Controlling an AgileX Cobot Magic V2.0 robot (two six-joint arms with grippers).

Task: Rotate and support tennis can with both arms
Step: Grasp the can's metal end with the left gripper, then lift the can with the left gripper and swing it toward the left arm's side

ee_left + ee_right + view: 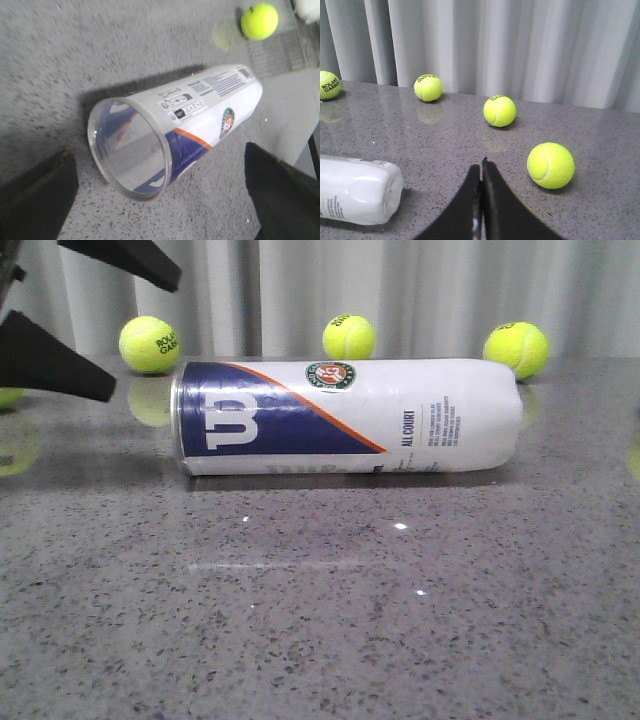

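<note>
Front: tennis can [345, 417] lies on its side on the grey table [320, 620], open silver-rimmed end toward the left, closed white end toward the right. Left gripper [95, 335] hangs off the open end, fingers spread wide, no contact. Right gripper isn't in this view. Three tennis balls [349, 337] sit behind the can. Looks like the approach step; nothing grasped.

Left wrist: can [175, 135] sits between the two dark fingers [285, 195], mouth facing the camera, inside looks empty. Navy/white label, orange stripe, round emblem, small print. Next move, I'd say: close in on the rim end, squarely, since a cylinder will roll.

Right wrist: right gripper [481, 200] pinched closed, holding nothing. Can's white closed end [360, 192] is off to one side, apart from it. It needs to open, or push flat against that end, to support.
</note>
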